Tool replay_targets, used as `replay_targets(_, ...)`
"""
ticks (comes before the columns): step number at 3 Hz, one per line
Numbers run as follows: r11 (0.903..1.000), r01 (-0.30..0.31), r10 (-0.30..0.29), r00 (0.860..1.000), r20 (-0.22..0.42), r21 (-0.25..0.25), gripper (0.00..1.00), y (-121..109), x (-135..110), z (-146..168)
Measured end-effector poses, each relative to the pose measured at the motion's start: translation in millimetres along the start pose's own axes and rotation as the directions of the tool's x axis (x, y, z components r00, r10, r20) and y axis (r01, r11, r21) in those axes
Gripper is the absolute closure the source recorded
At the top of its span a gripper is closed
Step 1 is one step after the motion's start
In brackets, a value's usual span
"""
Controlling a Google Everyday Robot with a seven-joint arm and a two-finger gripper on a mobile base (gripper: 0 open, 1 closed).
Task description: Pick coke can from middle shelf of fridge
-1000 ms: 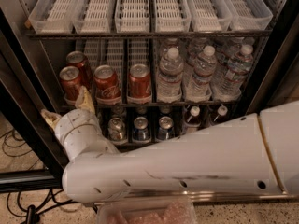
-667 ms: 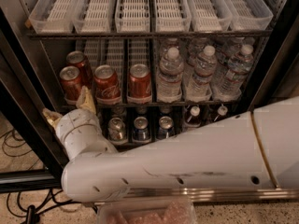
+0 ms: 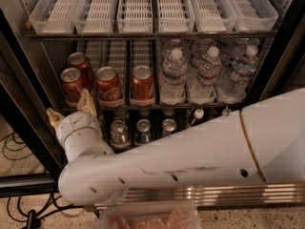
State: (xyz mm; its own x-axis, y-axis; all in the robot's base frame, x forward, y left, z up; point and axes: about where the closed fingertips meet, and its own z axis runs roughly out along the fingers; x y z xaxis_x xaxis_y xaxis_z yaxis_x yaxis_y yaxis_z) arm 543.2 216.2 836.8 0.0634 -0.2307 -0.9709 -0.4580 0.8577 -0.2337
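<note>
Camera view: four red cans are seen at the L end of the middle shelf (image 3: pixel 200 107) of the fridge (image 3: pixel 21 120). The nearest coke can (image 3: pixel 72 84) is stood at the front of the outermost L lane, w/ another right behind it and two more in the lanes to the R. Water bottles (image 3: pixel 174 75) are packed on the R half of the same rack. The pincer (image 3: pixel 70 110) is held just below and in front of that front-L can, near the shelf's front rail, apparently not touching it. Its two tan fingers (image 3: pixel 87 102) are spread apart and nothing is held btw. them.

The step in hand is judged to be the approach. To be done well, the pincer should be raised to mid-can height and pushed in so that one finger is passed each side of the can. The gap to the neighbouring can (image 3: pixel 108 85) looks tight, so a knock is to be guarded against. Closing is best left until the can is sat deep btw. the fingers.

Pose of the arm (image 3: pixel 190 161): the white forearm is laid across the lower frame from R to L and bent sharply at the wrist, w/ the pincer pointed up into the fridge. The lower-rack cans (image 3: pixel 143 130) are partly hidden by it.
</note>
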Motion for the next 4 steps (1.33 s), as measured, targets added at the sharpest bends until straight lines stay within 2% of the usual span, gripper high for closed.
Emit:
replay_targets(2,0.9996,-0.017,0.016,0.999,0.038,0.025,0.40,-1,-4,14)
replay_targets(4,0.9984,-0.022,0.020,0.999,0.044,0.053,0.40,-6,-1,25)
